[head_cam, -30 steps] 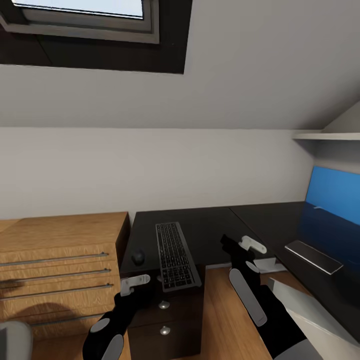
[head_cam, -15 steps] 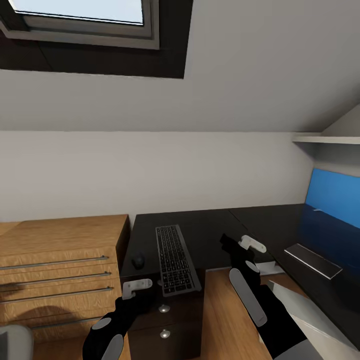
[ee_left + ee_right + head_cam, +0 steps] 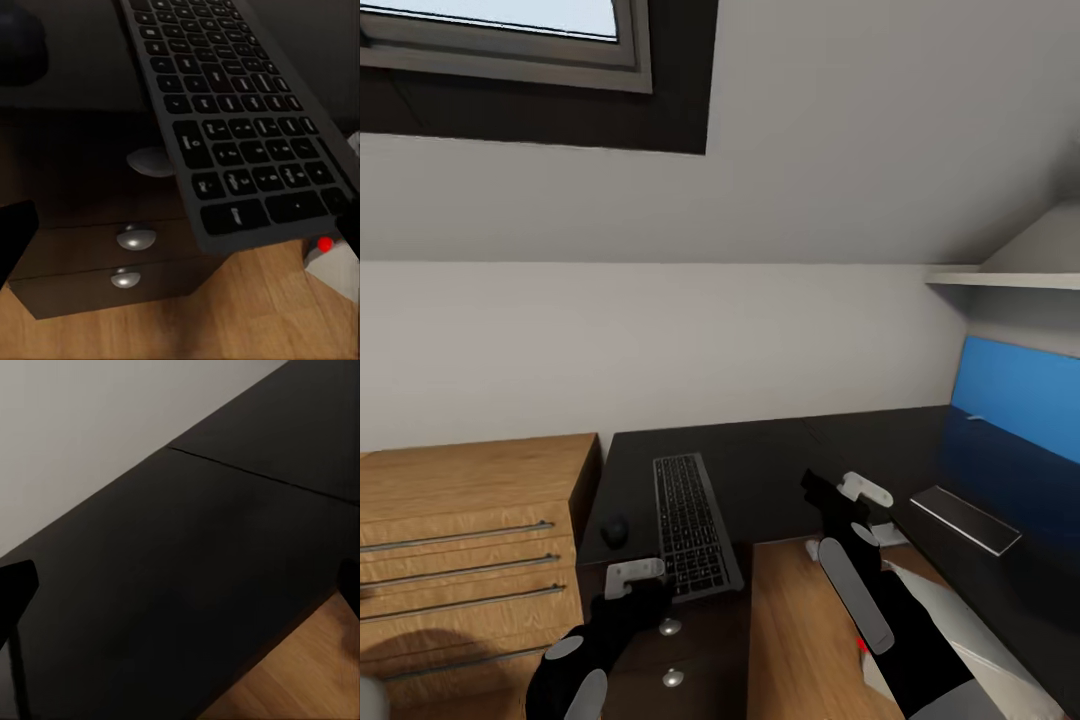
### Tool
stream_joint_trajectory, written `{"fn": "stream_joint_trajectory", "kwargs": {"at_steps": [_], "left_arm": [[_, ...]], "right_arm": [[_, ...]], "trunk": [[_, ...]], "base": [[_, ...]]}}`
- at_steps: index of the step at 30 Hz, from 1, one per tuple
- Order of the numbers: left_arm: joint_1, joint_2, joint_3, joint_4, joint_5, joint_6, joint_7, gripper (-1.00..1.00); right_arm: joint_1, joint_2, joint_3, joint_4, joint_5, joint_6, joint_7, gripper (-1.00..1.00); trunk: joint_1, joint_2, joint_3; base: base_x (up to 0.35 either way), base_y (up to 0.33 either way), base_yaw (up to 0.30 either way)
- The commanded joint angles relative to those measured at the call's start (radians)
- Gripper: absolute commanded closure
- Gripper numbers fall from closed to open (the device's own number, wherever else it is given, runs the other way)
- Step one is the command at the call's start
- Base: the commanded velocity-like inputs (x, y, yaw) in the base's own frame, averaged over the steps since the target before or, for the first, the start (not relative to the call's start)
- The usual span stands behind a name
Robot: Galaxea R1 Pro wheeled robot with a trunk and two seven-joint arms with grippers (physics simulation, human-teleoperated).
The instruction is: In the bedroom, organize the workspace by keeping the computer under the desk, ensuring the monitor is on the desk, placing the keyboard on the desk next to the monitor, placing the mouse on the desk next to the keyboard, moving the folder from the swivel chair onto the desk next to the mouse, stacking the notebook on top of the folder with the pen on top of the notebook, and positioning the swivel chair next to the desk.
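- Since the earlier head-view pictures the whole scene has slid leftward, which is the camera turning; the things on the desk (image 3: 780,470) lie as they did, and both arms keep the same pose in front of the robot
- The keyboard (image 3: 688,522) lies on the black desktop at its left end, long side running away from the robot, its near end hanging a little over the desk's front edge, as the left wrist view also shows (image 3: 232,120)
- Just beside the keyboard on its left sits a small dark rounded mouse (image 3: 614,530), apart from it
- Below that edge the black drawer unit (image 3: 660,660) shows its round silver knobs (image 3: 136,237)
- The left gripper (image 3: 632,576) hovers low in front of the drawer unit, just short of the keyboard's near end; its fingers stand wide apart at the edges of the left wrist view, holding nothing
- The right gripper (image 3: 857,492) hangs over the desk's inner front edge; its dark fingertips (image 3: 15,585) sit far apart in the right wrist view, with bare black desktop between them
- The monitor (image 3: 1015,395) stands on the desk's right wing, its screen showing blue
- A flat grey slab (image 3: 965,518) lies on the desktop in front of it
- The computer (image 3: 960,625), a light grey case with a red light, sits low at the right, partly behind the right arm
- A wooden chest of drawers (image 3: 460,540) stands against the desk's left end, beneath the dark-framed skylight (image 3: 510,40)
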Motion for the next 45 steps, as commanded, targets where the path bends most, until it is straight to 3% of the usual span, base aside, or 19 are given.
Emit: {"fn": "stream_joint_trajectory", "kwargs": {"at_steps": [1,14,45], "left_arm": [[-0.001,0.0,-0.001,-0.002,0.01,0.002,0.01,-1.0],[-0.001,0.0,-0.003,-0.004,0.009,-0.001,0.015,-1.0],[-0.001,-0.001,-0.001,-0.008,0.009,-0.016,0.013,-1.0]], "right_arm": [[-0.001,-0.001,0.003,-0.001,-0.003,0.005,-0.007,-1.0],[-0.001,0.0,0.003,0.0,-0.004,0.004,-0.008,-1.0],[-0.001,0.003,0.002,0.0,-0.005,-0.001,-0.01,-1.0]], "trunk": [[0.0,-0.001,-0.001],[0.0,-0.001,-0.006],[0.0,-0.001,-0.055]], "base": [[0.029,-0.026,-0.254],[0.006,-0.005,-0.246],[0.0,0.0,-0.005]]}}
